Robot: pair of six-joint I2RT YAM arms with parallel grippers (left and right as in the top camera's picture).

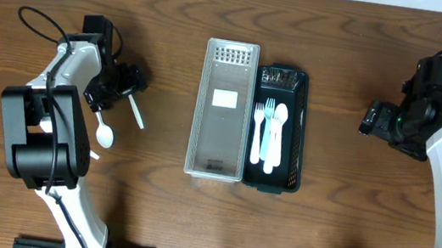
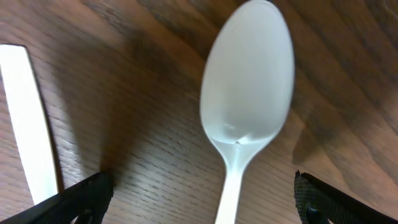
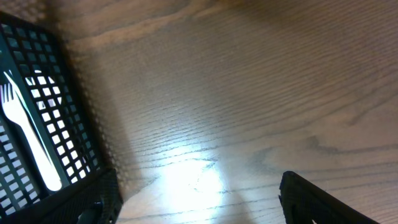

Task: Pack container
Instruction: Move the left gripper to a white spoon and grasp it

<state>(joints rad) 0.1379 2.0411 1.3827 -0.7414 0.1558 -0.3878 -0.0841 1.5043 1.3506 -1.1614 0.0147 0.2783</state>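
A white plastic spoon (image 1: pixel 104 132) lies on the wooden table at the left, its bowl (image 2: pixel 249 81) facing up. My left gripper (image 1: pixel 101 108) is open, low over the spoon's handle (image 2: pixel 230 193), which runs between the two black fingers (image 2: pixel 81 199) without touching either. A second white utensil (image 1: pixel 135 111) lies just beside it, and it also shows at the left edge of the left wrist view (image 2: pixel 28 124). The black mesh container (image 1: pixel 298 134) holds three forks (image 1: pixel 266 130) and a spoon (image 1: pixel 278 136). My right gripper (image 1: pixel 368 121) hovers open and empty to its right.
A clear rectangular bin (image 1: pixel 202 109) with a white label stands against the black container's left side. The black container's wall (image 3: pixel 56 112), with a fork (image 3: pixel 28 137) inside, fills the left of the right wrist view; bare wood lies below the right fingers (image 3: pixel 323 202).
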